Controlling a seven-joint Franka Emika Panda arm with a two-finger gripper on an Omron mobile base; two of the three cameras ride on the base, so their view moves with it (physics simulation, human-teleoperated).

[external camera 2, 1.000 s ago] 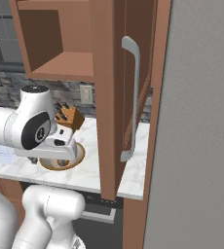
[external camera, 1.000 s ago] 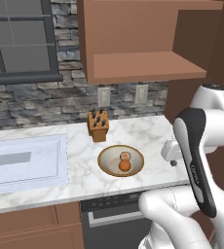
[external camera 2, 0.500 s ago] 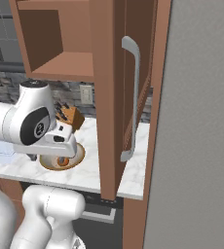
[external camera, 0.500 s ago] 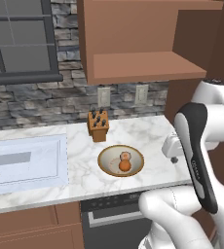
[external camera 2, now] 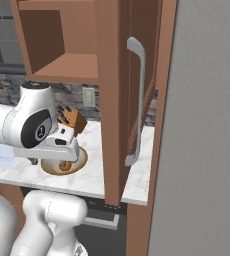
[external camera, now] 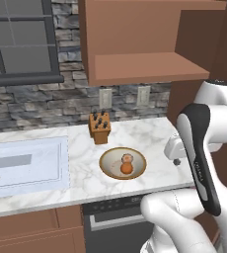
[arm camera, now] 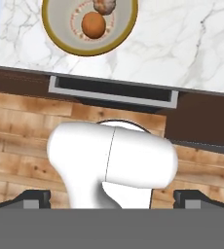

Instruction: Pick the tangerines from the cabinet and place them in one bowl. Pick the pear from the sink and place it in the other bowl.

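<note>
Two tangerines lie in the shallow tan-rimmed bowl (external camera: pixel 105 170) on the marble counter: the brighter one (external camera: pixel 127 168) at the front, the duller one (external camera: pixel 127 158) behind it. The hand view has the same bowl (arm camera: pixel 60 41) at its top, holding the bright tangerine (arm camera: pixel 93 25) and the dull one (arm camera: pixel 104 5). My gripper (external camera: pixel 175 159) hangs to the right of the bowl near the counter's front edge, pointing down. It (arm camera: pixel 114 199) is open, with nothing between its fingertips (arm camera: pixel 36 198). The wall cabinet (external camera: pixel 145 66) stands open above. The pear and the other bowl are hidden.
A sink (external camera: pixel 36 173) is set into the counter at the left. A knife block (external camera: pixel 99 127) stands by the stone wall behind the bowl. The open cabinet door (external camera 2: pixel 119 125) with its long handle (external camera 2: pixel 137 100) juts out on my right. Below the counter edge is an oven front (arm camera: pixel 114 95).
My arm has shifted slightly, its upper joint rising a little. The gripper has stayed open by the bowl, and the tangerines have not moved.
</note>
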